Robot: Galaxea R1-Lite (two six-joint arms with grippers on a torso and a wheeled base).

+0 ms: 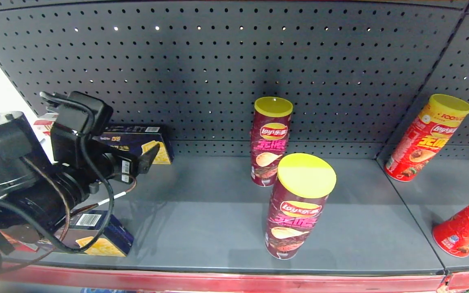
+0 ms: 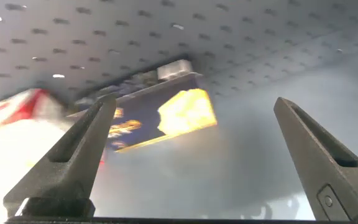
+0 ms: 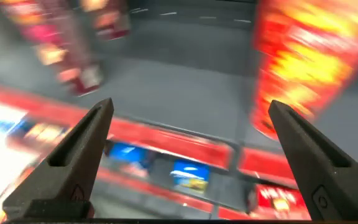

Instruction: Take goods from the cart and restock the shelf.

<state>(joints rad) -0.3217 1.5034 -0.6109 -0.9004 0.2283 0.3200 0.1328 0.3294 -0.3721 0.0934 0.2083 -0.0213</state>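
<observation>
Jaws gape empty on both: your left pincer (image 2: 194,104) faces a blue box (image 2: 179,115) on the shelf (image 1: 202,211), your right pincer (image 3: 191,104) beside a red can (image 3: 303,62).

Blue cracker box (image 1: 143,142) sits at shelf (image 1: 202,211) back, just beyond left gripper (image 1: 150,156). Maroon yellow-lidded rear can (image 1: 270,142) and front can (image 1: 295,211) stand upright, well to its right.
</observation>
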